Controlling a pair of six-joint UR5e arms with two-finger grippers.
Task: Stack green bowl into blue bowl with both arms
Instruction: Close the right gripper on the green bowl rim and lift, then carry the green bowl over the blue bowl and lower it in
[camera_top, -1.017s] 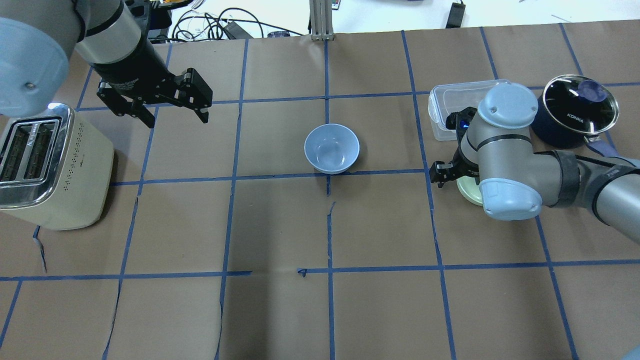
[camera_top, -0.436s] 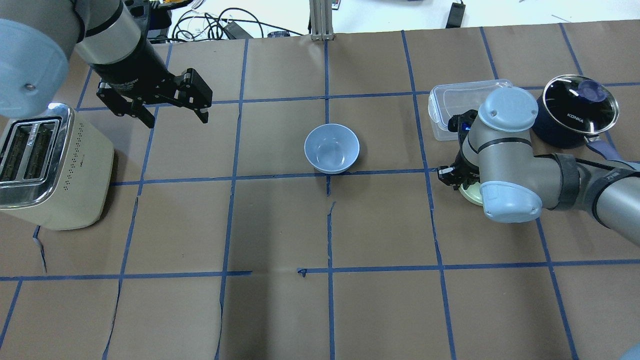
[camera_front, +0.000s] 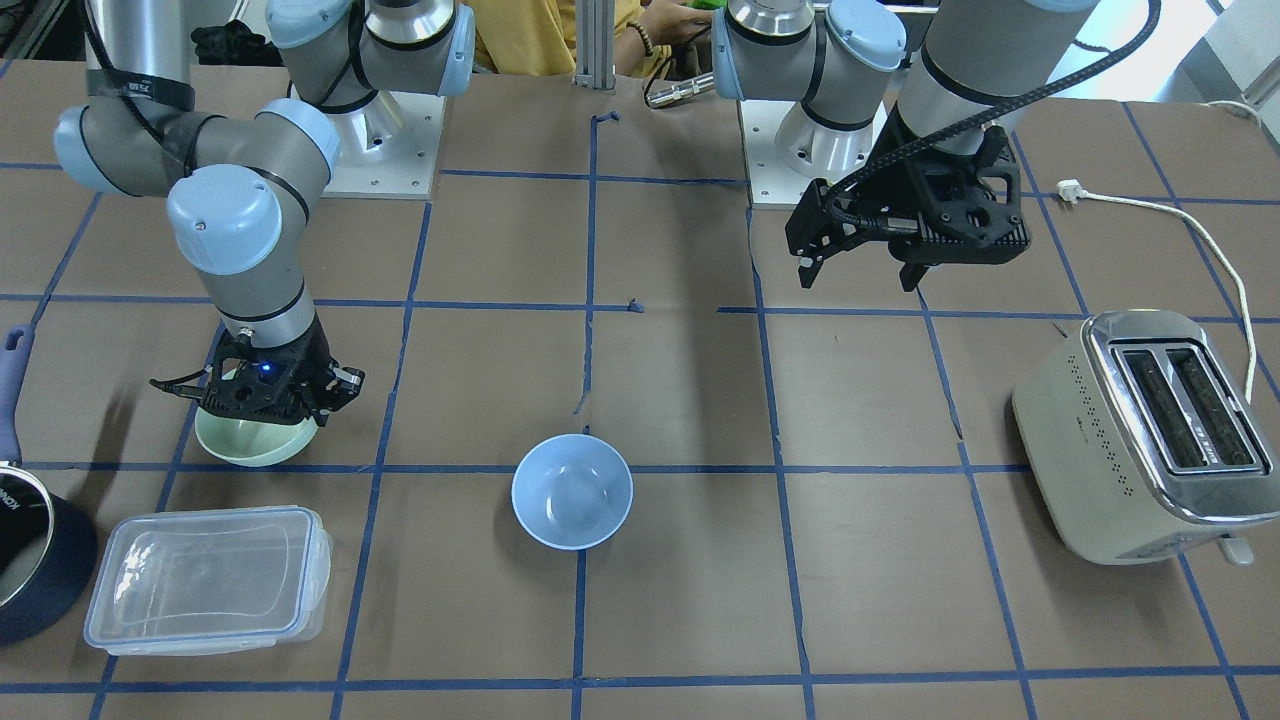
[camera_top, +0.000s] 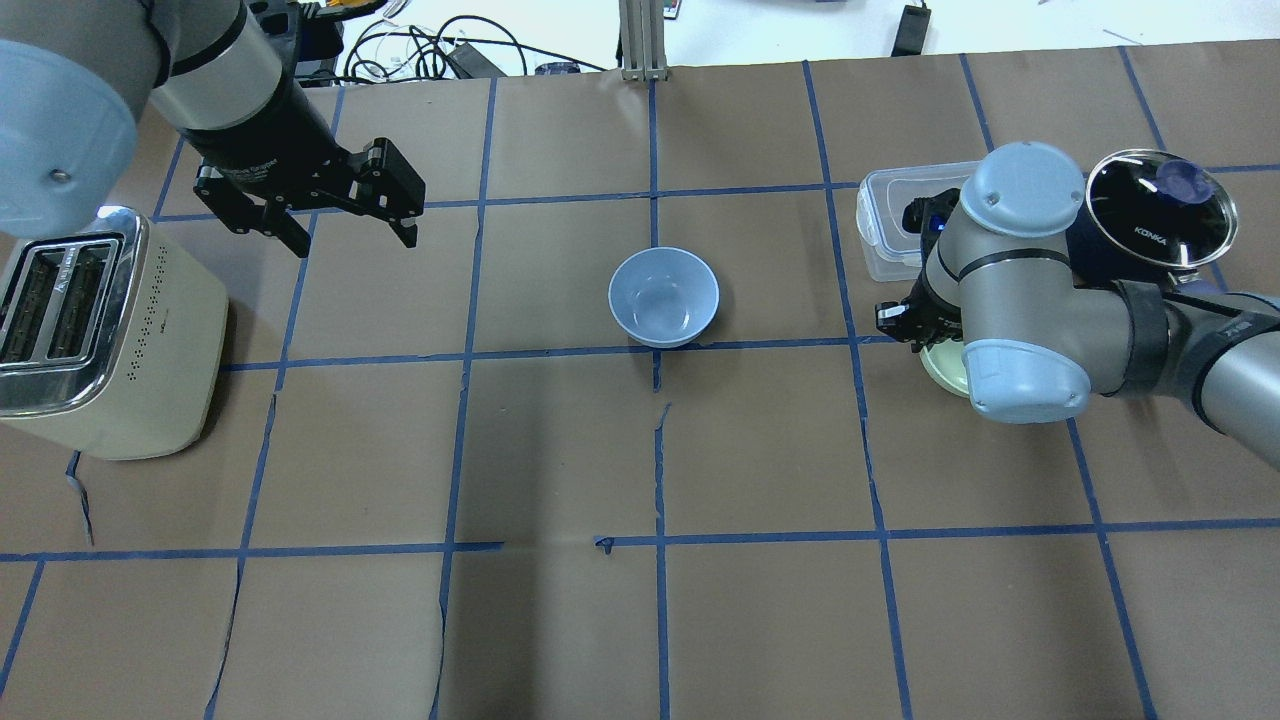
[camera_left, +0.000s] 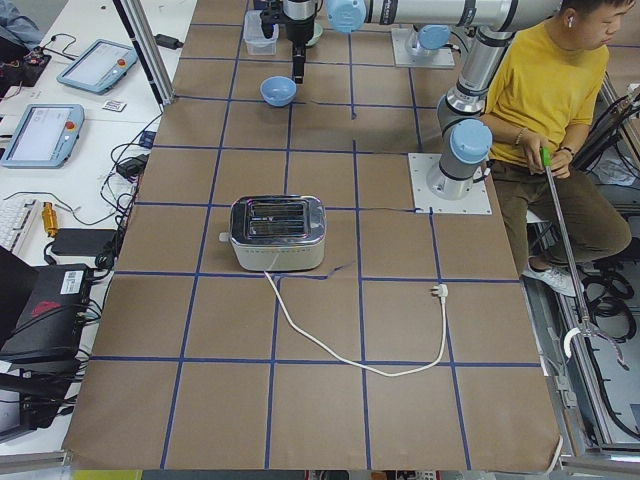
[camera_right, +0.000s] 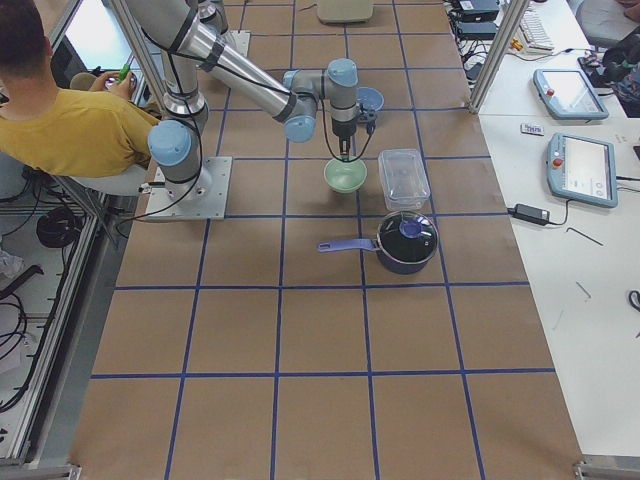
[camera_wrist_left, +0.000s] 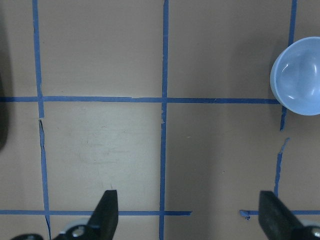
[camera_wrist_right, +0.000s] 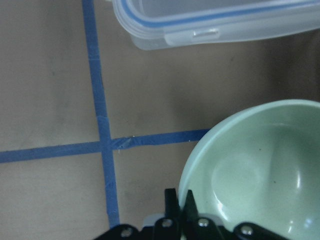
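the right gripper (camera_wrist_right: 179, 200) is pinched shut on the near rim of the green bowl (camera_wrist_right: 250, 170), one finger inside the wall and one outside. the bowl sits on the robot's right side of the table (camera_top: 560, 620), just beside a clear plastic container (camera_front: 205, 575) and well apart from the blue bowl (camera_top: 663, 296) at the table's middle. whether the bowl has left the paper cannot be told. the left gripper (camera_top: 354, 240) hangs open and empty near the toaster (camera_front: 1140, 440).

the likely trouble is the grip itself. a one-sided pinch on a thin, glossy wall could let the bowl tip or slide out during the carry. a swing toward the container or the dark saucepan (camera_top: 1160, 215) could knock either. the bowls look close in size, so a tilted release might leave the green one perched on the blue rim rather than nested.

both bowls are round, smooth and shiny with plain sides. the container is rectangular and see-through, and the table cover is matt brown paper gridded in blue tape.
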